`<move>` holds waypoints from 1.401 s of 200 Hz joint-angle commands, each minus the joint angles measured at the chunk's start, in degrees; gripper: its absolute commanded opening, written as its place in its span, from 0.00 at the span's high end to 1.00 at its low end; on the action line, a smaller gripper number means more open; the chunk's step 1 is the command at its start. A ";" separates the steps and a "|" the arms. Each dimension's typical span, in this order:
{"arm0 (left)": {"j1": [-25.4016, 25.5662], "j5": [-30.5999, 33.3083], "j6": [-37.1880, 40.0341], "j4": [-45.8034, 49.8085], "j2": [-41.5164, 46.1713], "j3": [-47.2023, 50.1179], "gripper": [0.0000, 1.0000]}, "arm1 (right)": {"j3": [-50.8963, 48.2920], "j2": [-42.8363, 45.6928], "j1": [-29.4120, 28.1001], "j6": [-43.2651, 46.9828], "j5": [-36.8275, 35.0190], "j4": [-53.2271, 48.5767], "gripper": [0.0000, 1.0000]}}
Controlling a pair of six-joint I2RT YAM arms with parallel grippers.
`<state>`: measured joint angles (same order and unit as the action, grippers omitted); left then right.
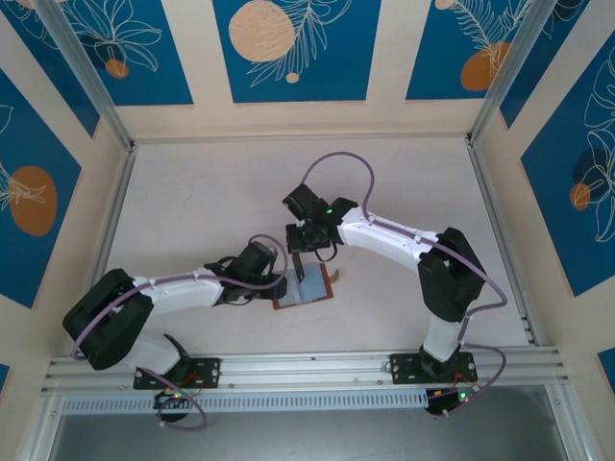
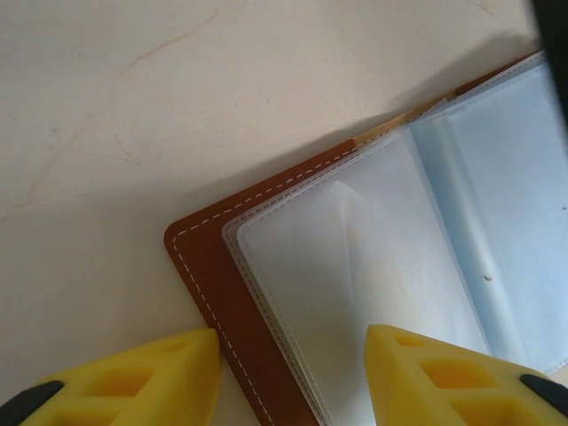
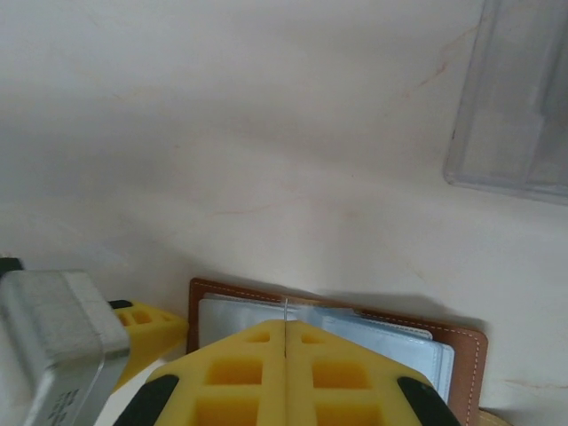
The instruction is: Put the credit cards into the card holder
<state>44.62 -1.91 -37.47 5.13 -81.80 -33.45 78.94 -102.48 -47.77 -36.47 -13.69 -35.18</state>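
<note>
Right wrist: right tool (image 3: 285, 333), closed, pinches card (image 3: 286, 306) edge-on above card holder (image 3: 466, 355); left tool (image 2: 291, 346), half-open, straddles its corner, likely steadying.

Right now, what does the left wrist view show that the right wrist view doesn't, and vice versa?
Left wrist: the left gripper with both fingers apart, astride the stitched corner of the card holder, and the pale sleeves up close. Right wrist: the right gripper shut, with a thin edge, seemingly a credit card, pinched between its fingers, plus a clear plastic stand on the table. Both: the open card holder lying flat.
</note>
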 commanded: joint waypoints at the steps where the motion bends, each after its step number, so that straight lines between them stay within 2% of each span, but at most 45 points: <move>1: -0.32 -2.92 0.36 -0.03 -0.29 1.68 0.52 | -0.54 -1.57 -1.84 -1.41 -4.93 -1.54 1.00; 86: -0.32 -2.92 0.19 0.54 0.46 1.76 0.53 | -1.83 -4.13 -3.10 -2.03 -8.09 -0.88 1.00; 207: -0.32 -3.10 0.34 -0.05 -0.10 1.81 0.53 | -2.12 -5.44 -3.98 -4.83 -5.96 -1.16 1.00; 260: -0.32 -3.19 0.25 -0.60 -0.46 2.16 0.53 | -2.58 -5.28 -4.06 -5.28 -4.67 -1.82 0.78; 280: -0.28 -3.27 0.26 -0.86 -0.69 2.17 0.53 | -2.56 -4.94 -4.08 -5.37 -4.08 -2.06 0.76</move>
<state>44.62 -2.17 -37.34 4.64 -81.19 -32.86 77.06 -106.74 -51.37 -40.95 -19.25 -35.64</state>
